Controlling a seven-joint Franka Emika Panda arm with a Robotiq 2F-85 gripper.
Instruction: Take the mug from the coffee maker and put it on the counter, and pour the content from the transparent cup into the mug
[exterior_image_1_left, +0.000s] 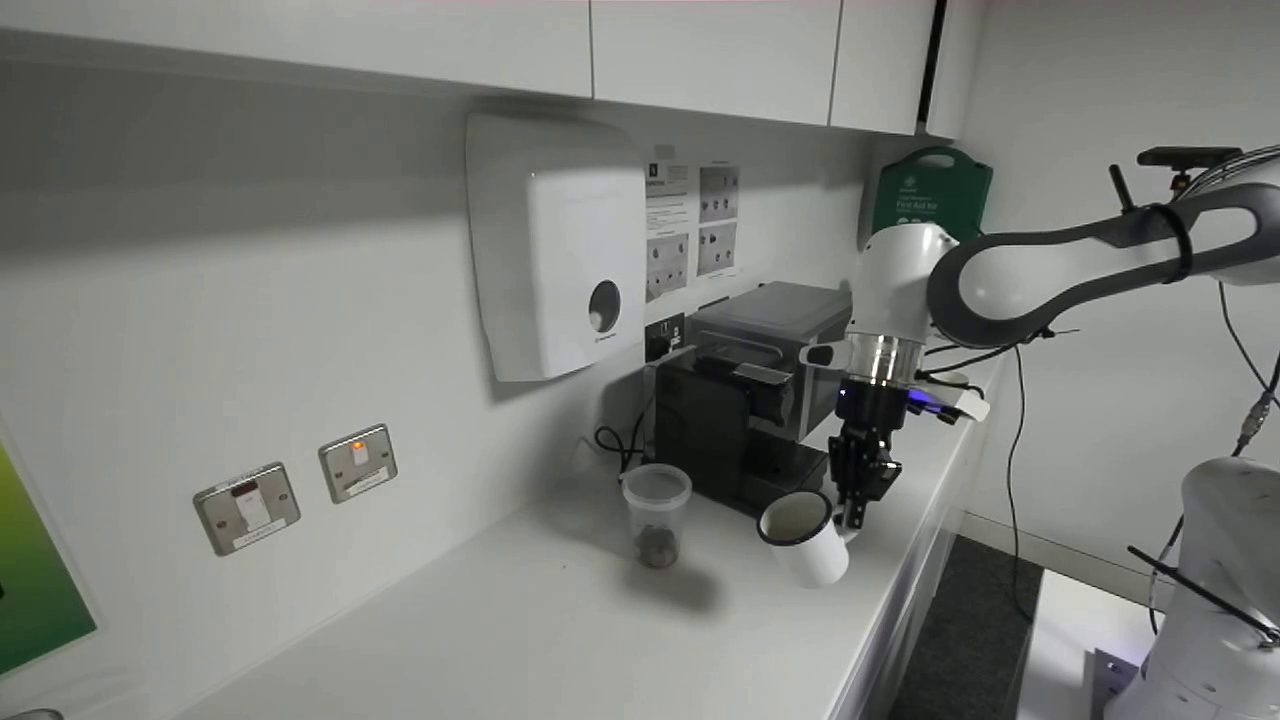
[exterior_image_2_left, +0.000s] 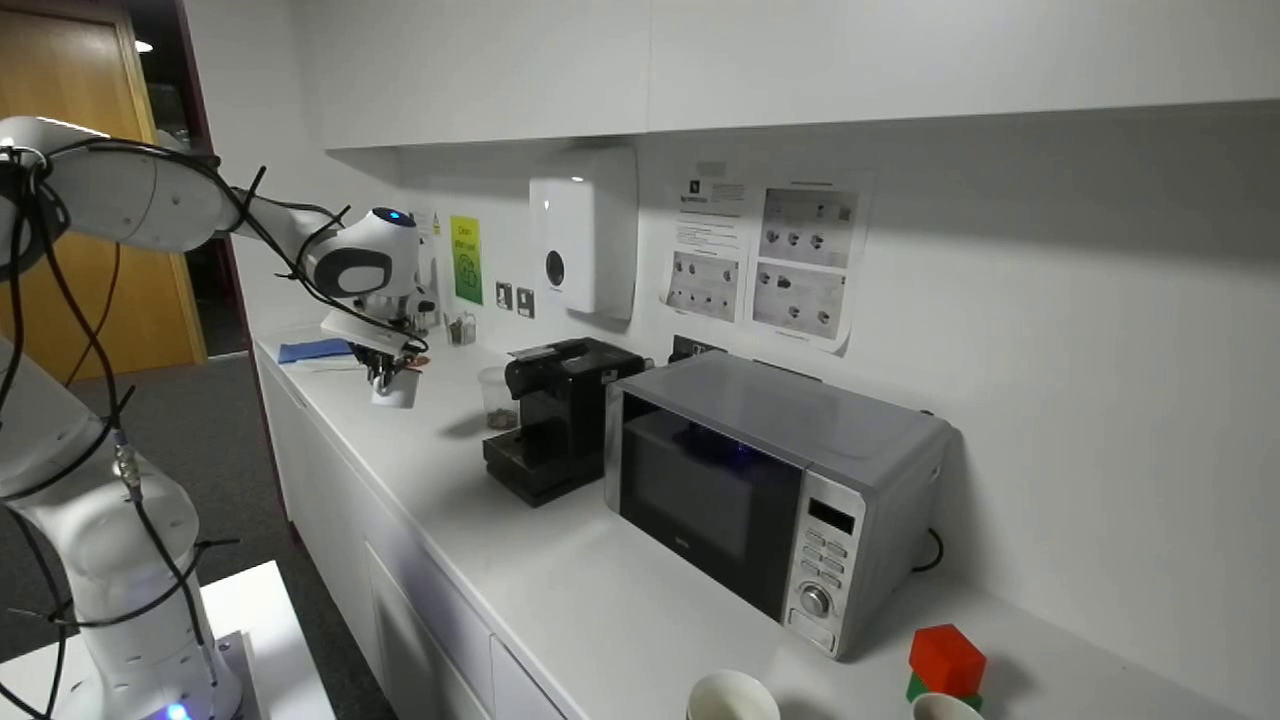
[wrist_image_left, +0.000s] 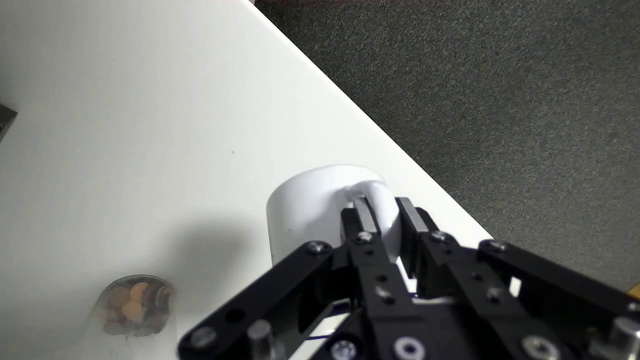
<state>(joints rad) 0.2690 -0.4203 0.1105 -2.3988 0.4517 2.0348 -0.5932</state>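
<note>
Gripped by the handle (wrist_image_left: 388, 212) in near-closed fingers (wrist_image_left: 413, 217), the tilted mug (exterior_image_1_left: 812, 552) was best levelled, then lowered inside the front edge of the counter (exterior_image_1_left: 560, 625).

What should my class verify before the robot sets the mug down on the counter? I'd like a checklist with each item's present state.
1. Pincer closed on the handle of the mug: ok.
2. Mug out of the coffee maker: ok.
3. Mug upright: not ok, it is tilted.
4. Mug resting on the counter: not ok, it is held above it.
5. Transparent cup standing upright, with coin-like discs inside: ok.
6. Mug empty: cannot tell, its inner bottom is hidden.
</note>
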